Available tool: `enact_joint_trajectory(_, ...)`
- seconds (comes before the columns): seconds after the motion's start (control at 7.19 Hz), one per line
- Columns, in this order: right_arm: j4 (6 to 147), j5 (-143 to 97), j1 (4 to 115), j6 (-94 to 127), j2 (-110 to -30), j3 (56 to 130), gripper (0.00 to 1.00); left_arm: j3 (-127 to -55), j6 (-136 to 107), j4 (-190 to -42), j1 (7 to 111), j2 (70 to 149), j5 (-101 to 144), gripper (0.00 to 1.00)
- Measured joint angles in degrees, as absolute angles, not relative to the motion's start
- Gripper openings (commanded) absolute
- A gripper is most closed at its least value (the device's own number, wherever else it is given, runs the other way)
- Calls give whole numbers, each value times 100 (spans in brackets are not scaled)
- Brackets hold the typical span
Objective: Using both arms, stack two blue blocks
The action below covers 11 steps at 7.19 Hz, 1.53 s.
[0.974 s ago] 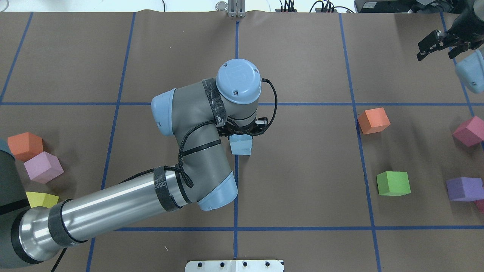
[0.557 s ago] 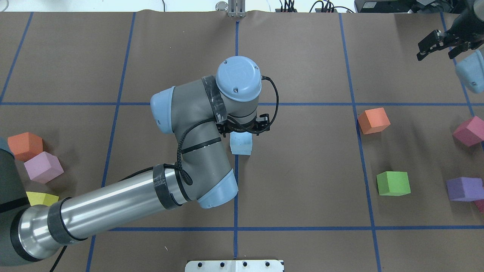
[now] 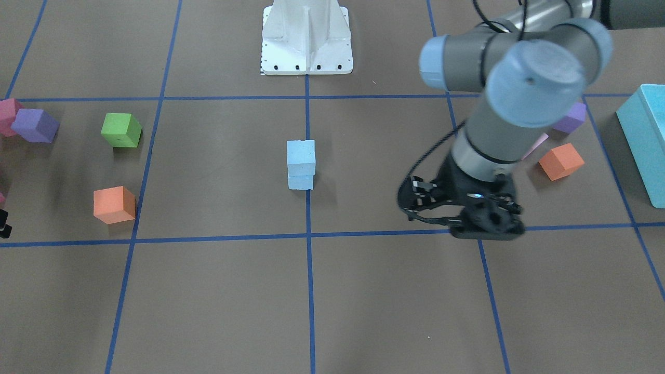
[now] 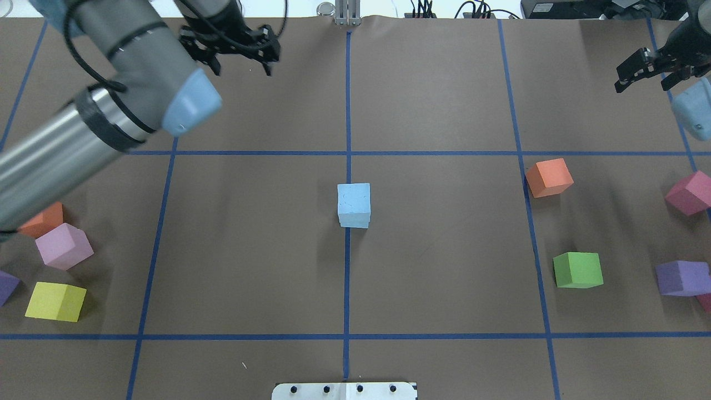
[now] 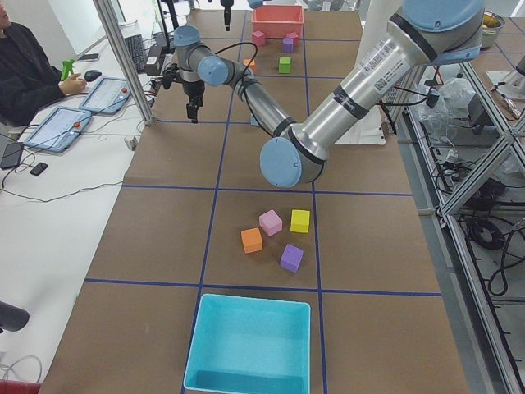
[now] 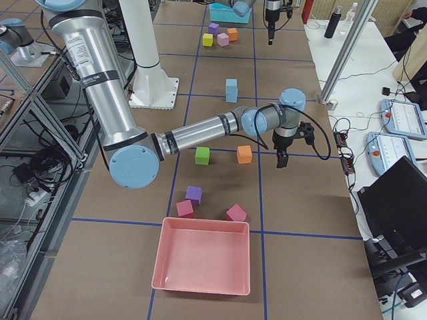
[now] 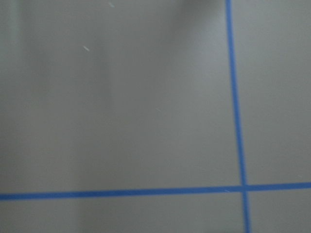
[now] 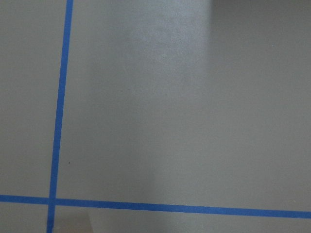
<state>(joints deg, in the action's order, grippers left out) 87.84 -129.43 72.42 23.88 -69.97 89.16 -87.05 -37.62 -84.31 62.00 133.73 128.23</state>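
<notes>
The two blue blocks stand stacked at the table's centre on a blue tape line, the upper block on the lower block; the stack shows in the right view too. No gripper touches it. My left gripper is open and empty, high over the far left part of the table; it also shows in the front view. My right gripper is open and empty at the far right edge. Both wrist views show only brown paper and blue tape.
On the right lie an orange cube, a green cube, a purple cube and a magenta cube. On the left lie orange, lilac and yellow cubes. A turquoise box and a pink tray stand at the table's ends.
My left arm has lifted off the blue stack and swung away to the far left, leaving the upper block resting on the lower one. The right gripper has barely moved.
</notes>
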Motion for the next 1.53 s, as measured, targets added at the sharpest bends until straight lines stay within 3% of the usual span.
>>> enact_joint_trajectory(0.83, 8810, -12985, 7593, 2381, -7208, 8886, 100, -9448, -761, -8917, 8838, 10407, 14141, 98)
enact_joint_trajectory(1.53, 8790, -13316, 8055, 2357, -7528, 8910, 100, -9433, -735, -9663, 9553, 9704, 14192, 98)
